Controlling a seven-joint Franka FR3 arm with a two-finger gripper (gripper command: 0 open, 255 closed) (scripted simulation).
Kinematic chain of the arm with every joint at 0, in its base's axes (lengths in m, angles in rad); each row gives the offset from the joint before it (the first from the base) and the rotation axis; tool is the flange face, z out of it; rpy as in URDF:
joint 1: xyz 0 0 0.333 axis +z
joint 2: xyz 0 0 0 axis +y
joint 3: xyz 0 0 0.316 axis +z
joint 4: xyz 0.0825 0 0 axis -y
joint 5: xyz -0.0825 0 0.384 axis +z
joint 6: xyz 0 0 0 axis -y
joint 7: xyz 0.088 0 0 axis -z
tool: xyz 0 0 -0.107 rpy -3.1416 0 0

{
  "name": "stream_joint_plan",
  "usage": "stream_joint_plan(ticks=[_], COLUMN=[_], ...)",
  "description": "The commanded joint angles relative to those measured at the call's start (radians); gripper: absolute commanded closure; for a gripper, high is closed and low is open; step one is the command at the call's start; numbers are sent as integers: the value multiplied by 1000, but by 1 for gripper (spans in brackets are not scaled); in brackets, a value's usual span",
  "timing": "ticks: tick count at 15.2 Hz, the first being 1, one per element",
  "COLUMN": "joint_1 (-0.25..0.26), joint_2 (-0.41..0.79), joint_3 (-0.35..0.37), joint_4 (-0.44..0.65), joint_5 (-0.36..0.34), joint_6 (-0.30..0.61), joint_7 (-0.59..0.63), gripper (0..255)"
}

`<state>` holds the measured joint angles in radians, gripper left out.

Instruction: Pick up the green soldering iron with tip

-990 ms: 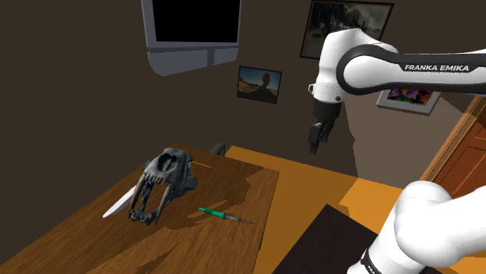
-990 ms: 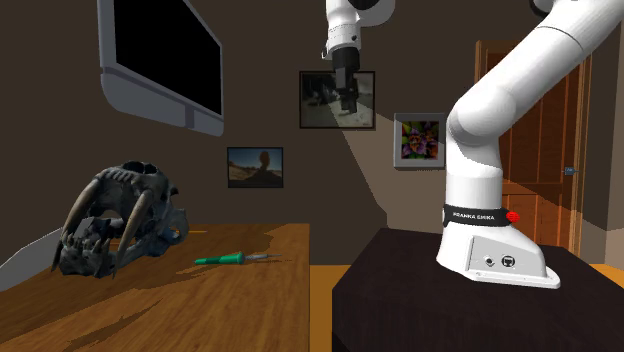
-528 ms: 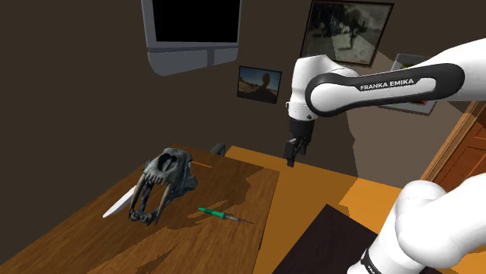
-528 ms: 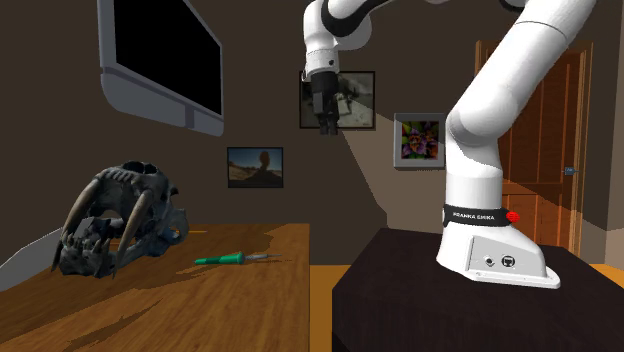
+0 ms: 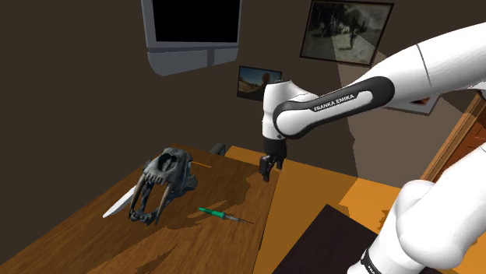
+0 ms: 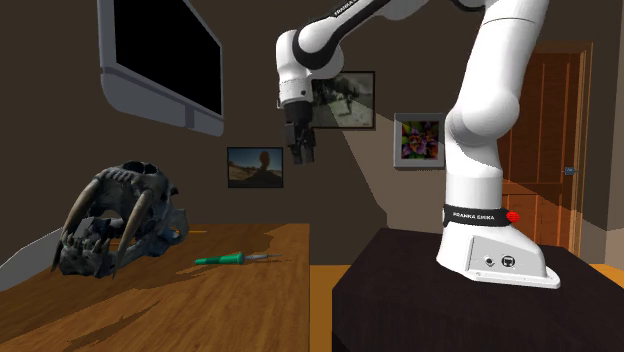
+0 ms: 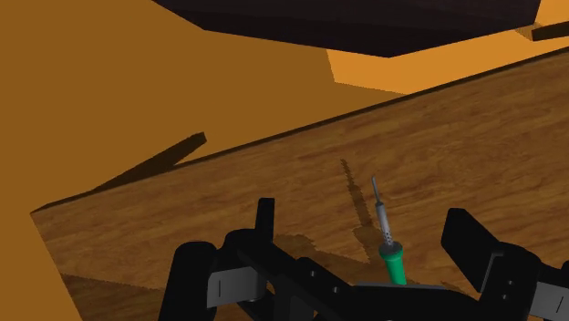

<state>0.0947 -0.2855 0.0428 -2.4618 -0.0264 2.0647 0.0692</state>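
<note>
The soldering iron [image 5: 220,214] lies flat on the counter [image 5: 70,241] near the skull [image 5: 163,183]. The gripper [image 5: 267,170], wide open and empty, has come down toward it; the grasp is not yet begun.

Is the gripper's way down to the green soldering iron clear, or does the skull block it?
Probably yes. The open gripper hangs in the air, apart from the green soldering iron, which lies by itself on the table. The skull sits off to one side, not between them.
</note>
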Motion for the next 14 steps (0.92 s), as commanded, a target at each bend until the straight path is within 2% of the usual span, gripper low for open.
stream_joint_plan(ticks=[1, 8, 14], joint_1=[8, 34, 60], joint_2=[82, 358, 595], joint_3=[11, 41, 56], joint_4=[28, 150, 302], joint_5=[6, 10, 3], joint_6=[50, 183, 252], joint_7=[15, 59, 95], gripper=[0, 0, 0])
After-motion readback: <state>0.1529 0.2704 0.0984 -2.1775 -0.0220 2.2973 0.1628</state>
